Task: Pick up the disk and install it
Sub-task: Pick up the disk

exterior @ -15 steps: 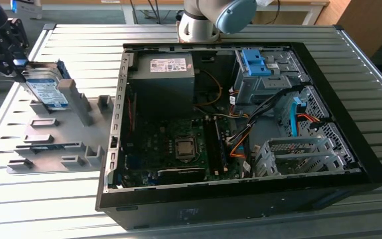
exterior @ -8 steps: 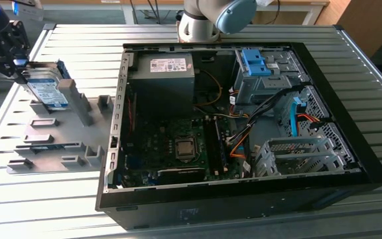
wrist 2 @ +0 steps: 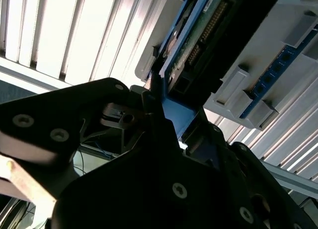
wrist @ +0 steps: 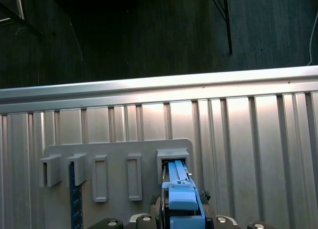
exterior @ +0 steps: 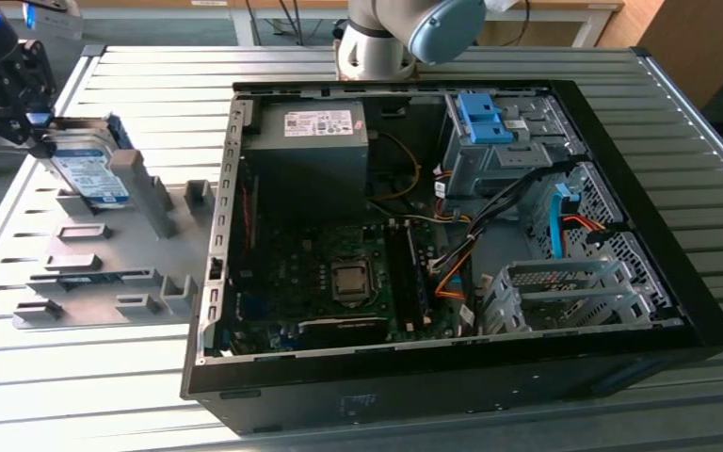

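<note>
At the exterior view's far left, the black gripper (exterior: 38, 141) is part open around the disk's blue frame. The disk stands on edge at the far end of the grey rack (exterior: 98, 273). It still sits in its slot. The open computer case (exterior: 700, 320) lies well apart to the right on the slatted table (exterior: 72, 395).

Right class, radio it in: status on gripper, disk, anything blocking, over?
Status: gripper part open around disk. Disk upright in rack slot, outside case. No obstruction seen.
</note>
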Action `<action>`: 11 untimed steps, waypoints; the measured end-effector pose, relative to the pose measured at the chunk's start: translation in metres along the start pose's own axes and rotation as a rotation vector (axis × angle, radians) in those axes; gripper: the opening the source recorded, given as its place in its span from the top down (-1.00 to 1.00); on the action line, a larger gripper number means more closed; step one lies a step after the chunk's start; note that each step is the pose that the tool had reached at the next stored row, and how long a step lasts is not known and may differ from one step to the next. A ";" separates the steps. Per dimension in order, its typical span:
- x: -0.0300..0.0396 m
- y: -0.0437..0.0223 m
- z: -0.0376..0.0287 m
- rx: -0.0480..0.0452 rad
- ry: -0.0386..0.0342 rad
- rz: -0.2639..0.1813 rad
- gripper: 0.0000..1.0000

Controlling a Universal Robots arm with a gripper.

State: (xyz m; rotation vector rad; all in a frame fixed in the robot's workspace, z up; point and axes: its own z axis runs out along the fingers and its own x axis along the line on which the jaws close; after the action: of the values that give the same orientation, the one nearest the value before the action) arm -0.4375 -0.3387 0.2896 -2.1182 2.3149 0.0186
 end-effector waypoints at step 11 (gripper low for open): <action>0.0000 0.0000 0.0000 0.0000 0.0000 -0.003 0.25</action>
State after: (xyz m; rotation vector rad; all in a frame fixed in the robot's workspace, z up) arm -0.4375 -0.3387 0.2896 -2.1216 2.3118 0.0186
